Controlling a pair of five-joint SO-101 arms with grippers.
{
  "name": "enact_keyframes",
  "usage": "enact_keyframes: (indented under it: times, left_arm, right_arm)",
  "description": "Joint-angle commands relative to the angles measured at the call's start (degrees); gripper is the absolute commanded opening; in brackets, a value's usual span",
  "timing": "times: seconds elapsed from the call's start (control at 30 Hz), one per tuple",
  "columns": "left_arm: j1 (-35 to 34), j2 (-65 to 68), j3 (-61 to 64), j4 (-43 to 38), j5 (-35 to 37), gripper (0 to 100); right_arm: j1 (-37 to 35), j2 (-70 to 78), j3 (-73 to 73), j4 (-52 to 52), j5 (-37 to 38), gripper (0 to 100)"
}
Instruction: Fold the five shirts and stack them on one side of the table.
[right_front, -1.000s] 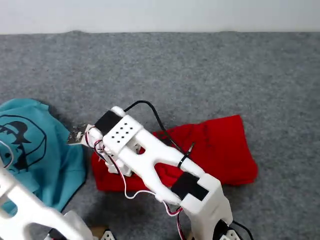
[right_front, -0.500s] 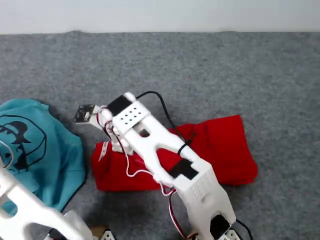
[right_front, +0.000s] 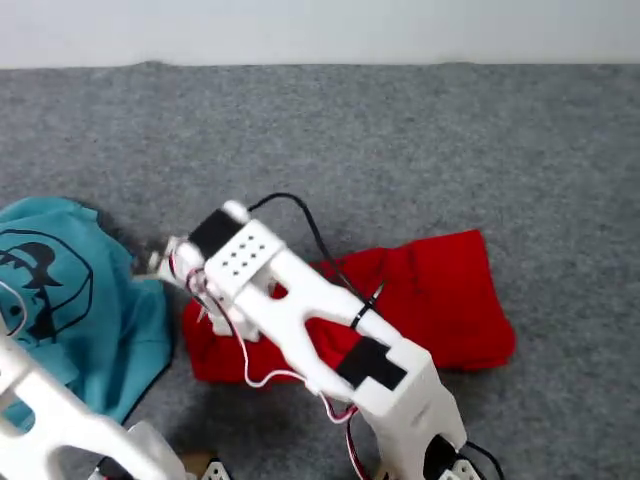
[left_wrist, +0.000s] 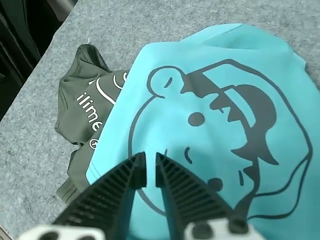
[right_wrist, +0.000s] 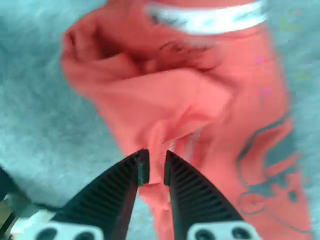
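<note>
A red shirt (right_front: 440, 300) lies folded near the table's front middle. My right arm (right_front: 300, 310) stretches across its left half. The right gripper (right_wrist: 155, 162) hangs shut just over the red shirt (right_wrist: 200, 100), near the edge that borders bare carpet. A ridge of red cloth shows in the slit between its fingertips. At the left lies a teal shirt (right_front: 60, 300) with a dark bear print. My left gripper (left_wrist: 150, 162) is slightly open, well above the teal shirt (left_wrist: 225, 150). A dark grey-green shirt (left_wrist: 85, 105) sticks out from under the teal one.
Grey carpet (right_front: 400, 150) covers the table, with wide room at the back and right. The left arm's white forearm reaches across the front left corner. The table edge and dark floor (left_wrist: 20, 30) lie beyond the dark shirt.
My right arm swung up and toward the back half a second ago, baring a white label at the red shirt's left edge. It has since dropped back over that edge. The shirts have not moved.
</note>
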Motion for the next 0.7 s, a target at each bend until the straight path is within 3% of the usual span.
enact_keyframes:
  times: [0.0,0.2,0.3,0.67]
  left_arm:
    - [0.4,-0.5,-2.0,-1.7,-0.4,5]
    - [0.4,-0.5,-2.0,-1.8,-0.4,5]
    - [0.4,-0.5,-2.0,-1.7,-0.4,5]
    - [0.5,-0.5,-2.0,-1.6,-0.4,5]
  right_arm:
    - [0.3,-3.5,4.8,0.2,-0.6,5.9]
    - [8.7,1.7,8.9,-8.5,3.6,5.8]
    - [12.4,3.0,4.7,-7.7,4.3,5.8]
    - [11.6,2.4,-4.6,1.7,3.9,5.8]
